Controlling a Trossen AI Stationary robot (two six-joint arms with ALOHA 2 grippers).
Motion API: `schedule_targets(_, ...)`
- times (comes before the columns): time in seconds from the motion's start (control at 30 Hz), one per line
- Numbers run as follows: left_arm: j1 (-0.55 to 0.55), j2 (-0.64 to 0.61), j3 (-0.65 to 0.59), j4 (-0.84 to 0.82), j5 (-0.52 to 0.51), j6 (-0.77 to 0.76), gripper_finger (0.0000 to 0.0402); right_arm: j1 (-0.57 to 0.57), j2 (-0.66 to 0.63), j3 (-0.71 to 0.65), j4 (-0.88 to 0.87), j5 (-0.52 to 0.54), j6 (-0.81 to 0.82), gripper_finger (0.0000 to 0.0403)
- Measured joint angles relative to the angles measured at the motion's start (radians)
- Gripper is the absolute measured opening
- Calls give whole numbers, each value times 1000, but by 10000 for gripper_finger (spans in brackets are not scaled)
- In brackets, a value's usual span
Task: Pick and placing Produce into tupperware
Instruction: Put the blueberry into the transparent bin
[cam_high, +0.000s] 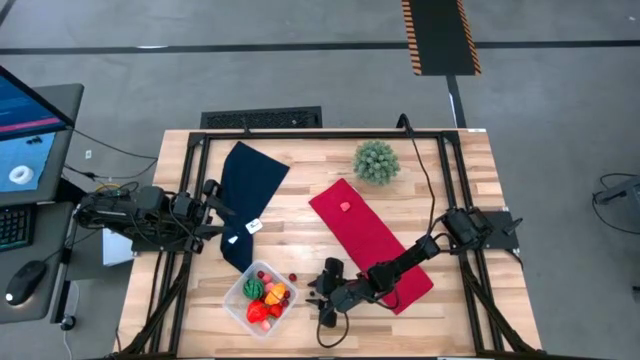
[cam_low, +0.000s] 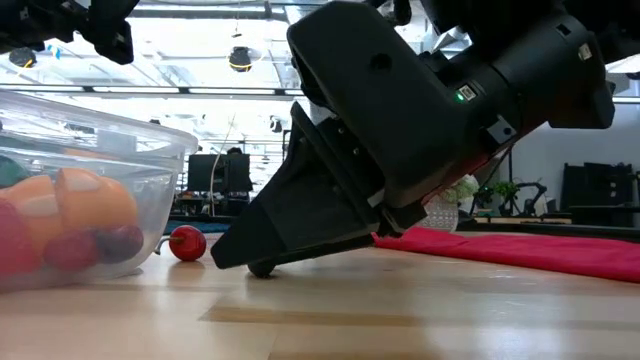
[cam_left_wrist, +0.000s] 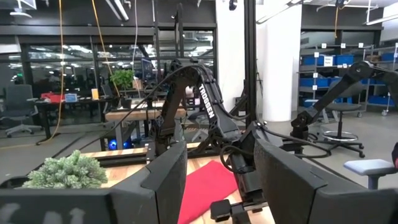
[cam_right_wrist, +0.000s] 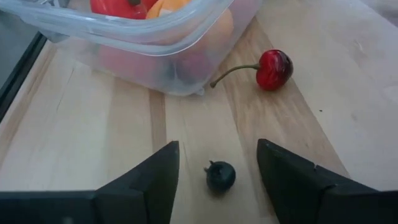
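My right gripper is open and low over the table beside the clear tupperware. Its fingers stand on either side of a small dark berry without touching it. The berry lies on the wood, seen also in the low view under the fingers. A red cherry with a stem lies on the table close to the tupperware's wall. Red, orange and green produce lies inside the box. My left gripper is open and waits at the table's left edge.
A red cloth lies under my right arm, with a small red piece on it. A dark blue cloth lies toward the left. A spiky green plant ball stands near the far edge. Bare wood borders the tupperware.
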Motion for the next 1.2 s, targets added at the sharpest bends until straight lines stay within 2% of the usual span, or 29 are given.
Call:
schedule_targets(0.43, 0, 0, 0, -1, 0, 0, 180, 11, -3, 0, -66, -53, 49, 196)
schedule_targets(0.9, 0, 0, 0, -1, 0, -1, 180, 15, -5, -1, -97, -50, 52, 84)
schedule_targets(1.2, 0, 0, 0, 0, 0, -1, 180, 9, -43, -6, -120, -73, 20, 87)
